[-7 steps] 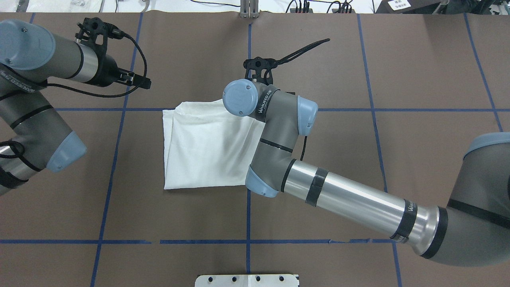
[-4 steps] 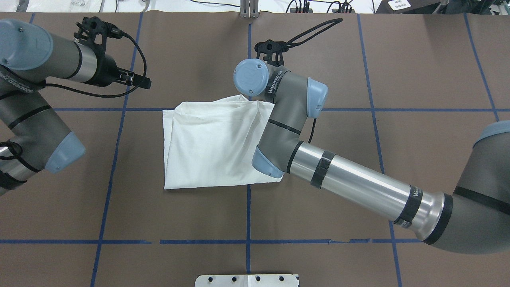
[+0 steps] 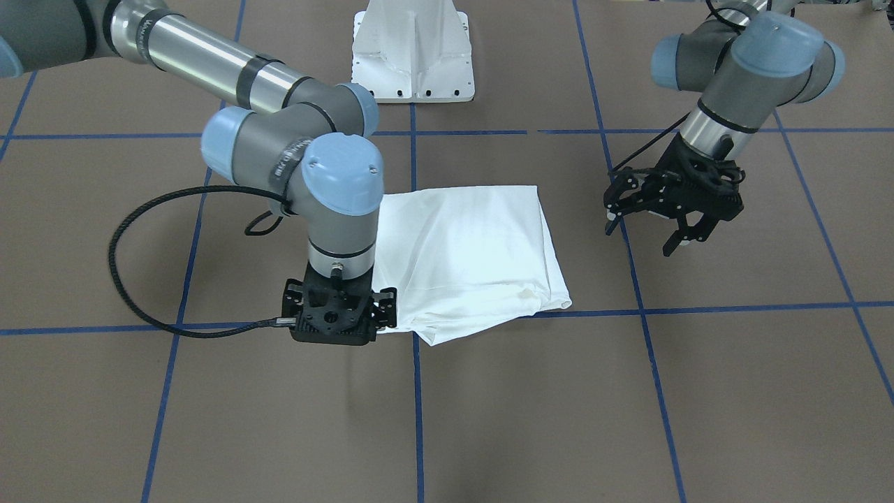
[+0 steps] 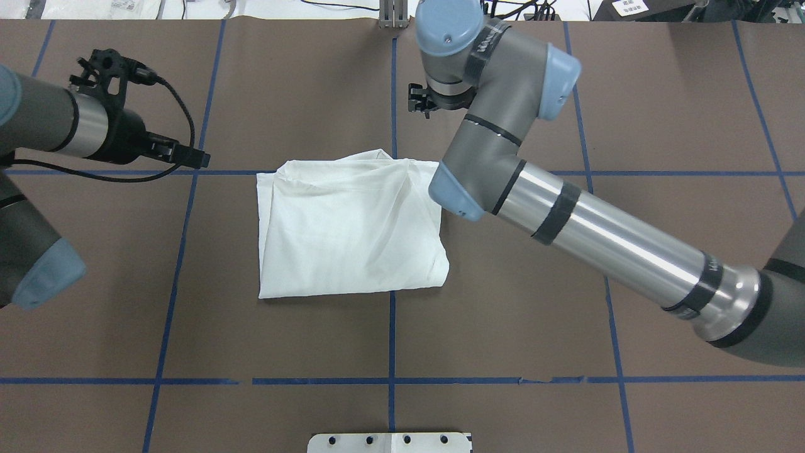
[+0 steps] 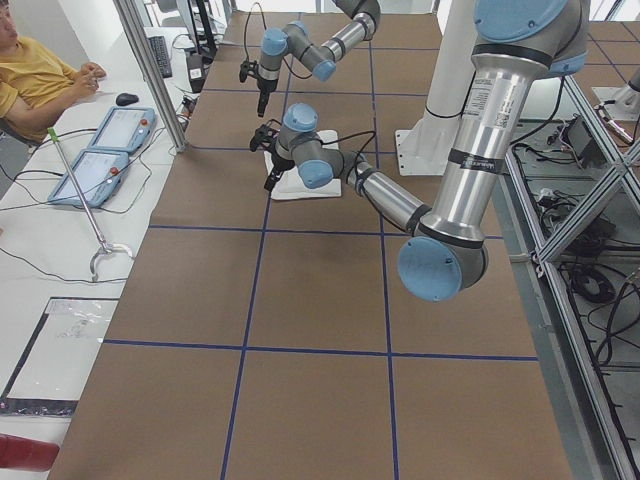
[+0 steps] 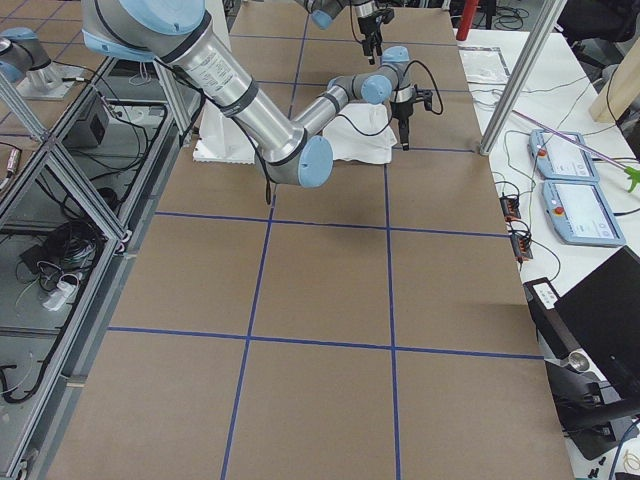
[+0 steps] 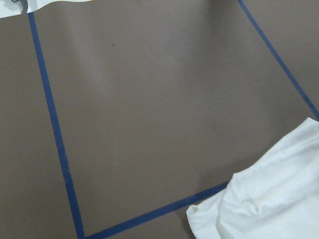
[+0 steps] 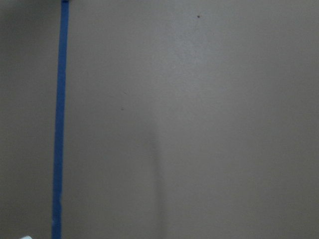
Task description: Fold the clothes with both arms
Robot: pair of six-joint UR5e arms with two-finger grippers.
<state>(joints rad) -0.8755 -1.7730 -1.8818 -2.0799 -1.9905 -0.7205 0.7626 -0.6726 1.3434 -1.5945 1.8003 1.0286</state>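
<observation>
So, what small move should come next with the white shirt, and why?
Probably keep lifting the black two-finger right hand away from the rumpled corner of the white cloth T-shirt beside it and leave the shirt as it lies. The shirt lies folded to a rough rectangle, neither this hand nor the left hand touches it, and only that corner bunches up.

The right end effector (image 3: 334, 328), just beside the T-shirt (image 3: 468, 244), is hiding its fingers beneath its own black mount, so whether they are spread or together is not showing. From overhead the wrist is blocking nearly all of it. The right arm (image 4: 484, 151) is covering part of the T-shirt's edge on its side. The left wrist view's frame is cutting off all but one T-shirt corner. The pedestal base (image 4: 390, 442), well apart from the T-shirt, is being cropped by the bottom edge. In both side views the end effectors are appearing too small to judge.
</observation>
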